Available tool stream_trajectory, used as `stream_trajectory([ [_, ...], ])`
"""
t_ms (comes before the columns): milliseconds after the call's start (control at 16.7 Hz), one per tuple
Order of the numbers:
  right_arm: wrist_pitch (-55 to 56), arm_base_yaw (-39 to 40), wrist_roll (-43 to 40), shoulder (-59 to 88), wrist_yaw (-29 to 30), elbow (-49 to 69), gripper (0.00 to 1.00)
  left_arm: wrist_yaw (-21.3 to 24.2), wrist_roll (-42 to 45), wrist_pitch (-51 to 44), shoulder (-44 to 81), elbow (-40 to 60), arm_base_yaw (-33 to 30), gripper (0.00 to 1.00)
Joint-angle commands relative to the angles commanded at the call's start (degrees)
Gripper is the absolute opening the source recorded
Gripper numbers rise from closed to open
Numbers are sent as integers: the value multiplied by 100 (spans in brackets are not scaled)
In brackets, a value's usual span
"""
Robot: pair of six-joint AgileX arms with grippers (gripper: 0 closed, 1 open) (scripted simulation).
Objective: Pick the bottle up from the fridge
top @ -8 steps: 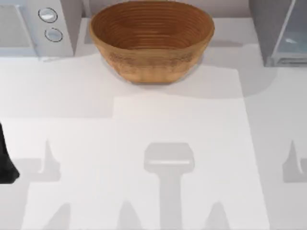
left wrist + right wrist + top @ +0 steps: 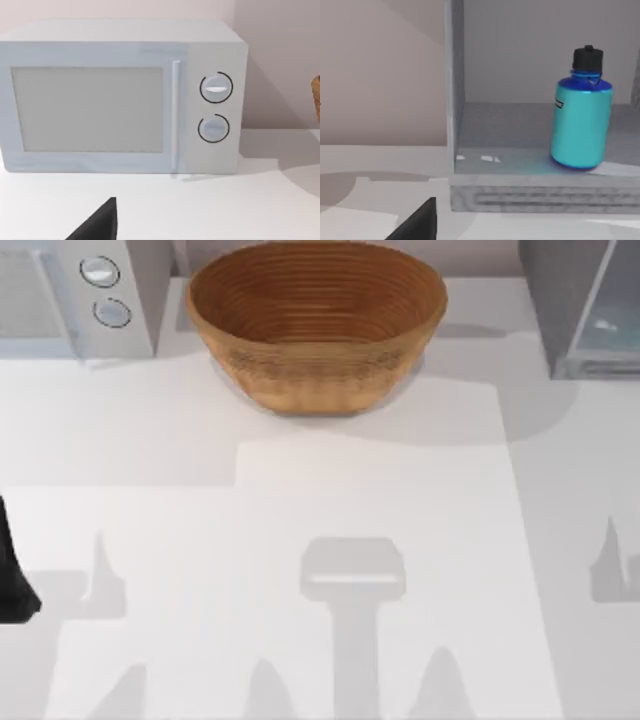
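Standing bottle [image 2: 581, 120] inside fridge [image 2: 520, 192]

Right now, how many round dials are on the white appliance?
2: the upper dial and the lower dial, stacked beside the microwave door's handle, at the table's far left.

Bright even light, soft grey shadows on table [image 2: 300, 500]

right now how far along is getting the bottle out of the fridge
Early stage. Done: nothing yet; the bottle stands upright inside the fridge, on its floor, untouched. In hand: the right wrist camera faces the open fridge, so the right arm looks lined up for an approach. The left arm sits at the table's left edge, facing the microwave. Left: reach in, grasp the bottle, lift it out.
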Motion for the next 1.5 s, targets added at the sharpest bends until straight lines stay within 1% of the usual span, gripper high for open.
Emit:
stream_trajectory([
  [180,1307,-423,3,1407,-396,153,100,0,0,0,0,0,0,100],
  [660,5110,-1683,75,5946,-1605,495,100,0,0,0,0,0,0,100],
  [960,6992,-2299,107,7992,-2208,723,100,0,0,0,0,0,0,100],
  [1200,7899,-2579,115,8907,-2482,858,100,0,0,0,0,0,0,100],
  [1500,8018,-2619,116,9024,-2521,878,100,0,0,0,0,0,0,100],
])
